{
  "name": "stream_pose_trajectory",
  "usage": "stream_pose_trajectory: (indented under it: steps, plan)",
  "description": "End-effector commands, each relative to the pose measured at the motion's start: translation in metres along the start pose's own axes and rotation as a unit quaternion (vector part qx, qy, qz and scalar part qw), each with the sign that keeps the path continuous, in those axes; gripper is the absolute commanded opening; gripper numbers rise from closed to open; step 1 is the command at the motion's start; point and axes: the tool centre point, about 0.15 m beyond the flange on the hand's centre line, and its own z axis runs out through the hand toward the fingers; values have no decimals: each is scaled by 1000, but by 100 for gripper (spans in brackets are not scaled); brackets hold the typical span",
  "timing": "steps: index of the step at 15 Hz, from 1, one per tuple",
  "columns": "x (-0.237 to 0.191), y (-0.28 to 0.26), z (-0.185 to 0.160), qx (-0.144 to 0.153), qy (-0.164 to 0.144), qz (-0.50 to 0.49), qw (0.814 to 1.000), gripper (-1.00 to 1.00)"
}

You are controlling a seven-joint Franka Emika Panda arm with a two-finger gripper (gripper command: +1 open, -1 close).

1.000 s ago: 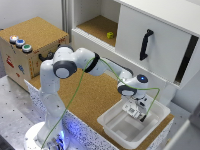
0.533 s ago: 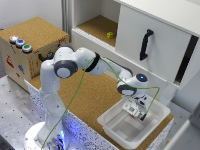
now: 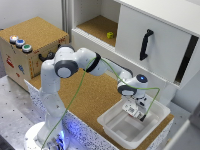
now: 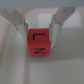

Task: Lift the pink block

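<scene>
The pink block [image 4: 41, 45] fills the middle of the wrist view as a reddish cube with dark letters on its faces. It rests on the white floor of the bin. My gripper [image 4: 41, 31] has one finger against each side of the cube and is shut on it. In the exterior view the gripper [image 3: 135, 111] reaches down inside the white bin [image 3: 111, 125] at the right, and the hand hides the block there.
A small yellow-green block [image 3: 110, 35] lies on the open cabinet shelf at the back. The white cabinet door with a black handle [image 3: 146, 44] stands behind the bin. A cardboard box [image 3: 30, 47] with coloured buttons is at the exterior view's left.
</scene>
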Motion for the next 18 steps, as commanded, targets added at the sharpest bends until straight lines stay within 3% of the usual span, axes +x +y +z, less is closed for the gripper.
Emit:
stream_pose_trajectory:
  steps: [1,6,8,12,18]
  plan:
    - [-2,-5,-81,1,27,26,999,-100]
    - [-8,-61,-149,1,58,13,998,-100]
    - [-6,-100,-155,8,57,-2,998,-100]
    - [5,-178,-139,27,38,-32,998,-100]
    - [25,-260,-82,31,24,-68,997,-100]
